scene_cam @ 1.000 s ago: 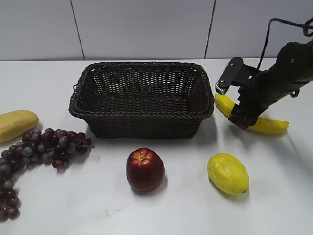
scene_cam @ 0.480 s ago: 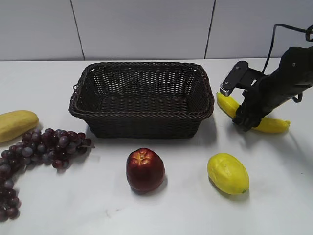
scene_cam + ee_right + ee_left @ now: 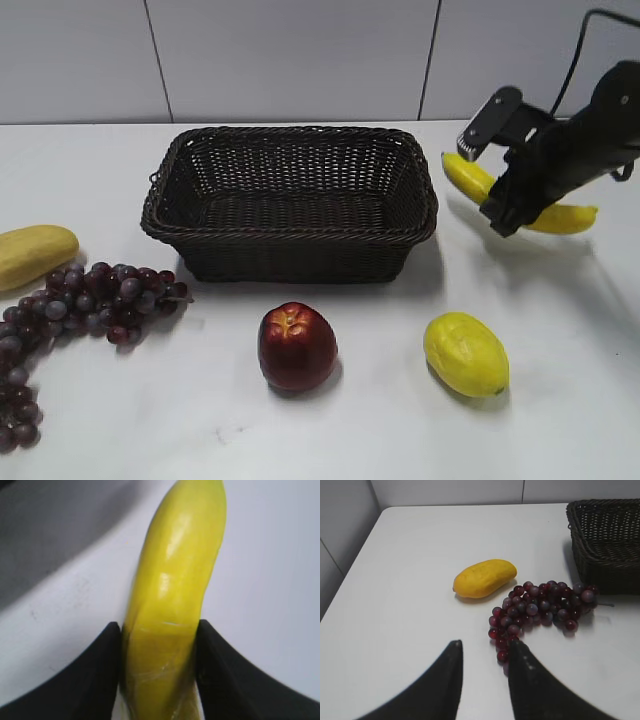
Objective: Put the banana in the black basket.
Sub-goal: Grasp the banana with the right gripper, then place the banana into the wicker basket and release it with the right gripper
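Observation:
The banana [image 3: 468, 176] is long, curved and bright yellow. My right gripper [image 3: 503, 215] is shut on its middle and holds it in the air just right of the black basket [image 3: 290, 202]. In the right wrist view the banana [image 3: 172, 590] fills the gap between both black fingers [image 3: 159, 629], above the white table. The black basket is a large dark woven one at the table's centre, and it is empty. My left gripper [image 3: 484, 647] is open and empty, high over the table next to the grapes [image 3: 540, 609]. The basket's corner [image 3: 605, 540] shows at the upper right of the left wrist view.
A bunch of purple grapes [image 3: 70, 310] and a pale yellow oblong fruit [image 3: 30, 255] lie left of the basket. A red apple [image 3: 297, 346] and a lemon [image 3: 466, 354] lie in front of it. A tiled wall stands behind.
My right gripper has lifted the banana off the table, up and slightly right. The left arm and other objects have not moved.

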Controlling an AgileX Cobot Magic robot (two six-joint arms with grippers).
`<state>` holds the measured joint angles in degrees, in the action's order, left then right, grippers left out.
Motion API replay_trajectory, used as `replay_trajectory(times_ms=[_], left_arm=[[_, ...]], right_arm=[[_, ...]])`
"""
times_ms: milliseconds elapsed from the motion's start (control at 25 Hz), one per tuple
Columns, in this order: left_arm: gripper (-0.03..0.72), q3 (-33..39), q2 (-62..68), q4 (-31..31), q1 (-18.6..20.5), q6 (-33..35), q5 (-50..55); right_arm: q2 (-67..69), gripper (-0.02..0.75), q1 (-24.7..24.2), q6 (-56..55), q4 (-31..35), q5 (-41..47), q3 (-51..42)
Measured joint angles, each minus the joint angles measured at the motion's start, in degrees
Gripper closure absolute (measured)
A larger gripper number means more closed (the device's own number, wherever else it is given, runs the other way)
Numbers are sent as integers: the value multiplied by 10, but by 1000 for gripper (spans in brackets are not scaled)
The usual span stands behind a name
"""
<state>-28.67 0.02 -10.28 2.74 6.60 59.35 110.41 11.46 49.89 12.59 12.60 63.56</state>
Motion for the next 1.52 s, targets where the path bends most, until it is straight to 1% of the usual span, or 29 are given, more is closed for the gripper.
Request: replay_trajectory(times_ms=[120,240,360,440,640,840,960,1080,1120,1320,1360,1440,1520], left_arm=[[381,0,0,0,0,0,0],[384,0,0,0,0,0,0],[389,0,0,0,0,0,0],[389,0,0,0,0,0,0],[408,0,0,0,0,0,0],[418,0,0,0,0,0,0],[431,0,0,0,0,0,0],[439,0,0,0,0,0,0],[440,0,0,0,0,0,0],[443,0,0,0,0,0,0],[443,0,0,0,0,0,0],[443,0,0,0,0,0,0],[444,0,0,0,0,0,0]], right_arm=[[-54,406,3,4,0,0,20],[-89,406,22,56,0,8,61],[-89,406,63,105,0,48,111],[-73,406,99,115,0,72,142],[-2,406,179,120,3,92,222],[83,406,241,120,43,109,287],[134,406,257,121,56,109,307],[179,406,259,118,62,118,309],[184,407,259,112,73,131,311],[191,404,258,110,78,138,318],[191,377,258,108,78,139,318],[189,267,258,108,79,140,318],[184,177,258,108,72,138,318]])
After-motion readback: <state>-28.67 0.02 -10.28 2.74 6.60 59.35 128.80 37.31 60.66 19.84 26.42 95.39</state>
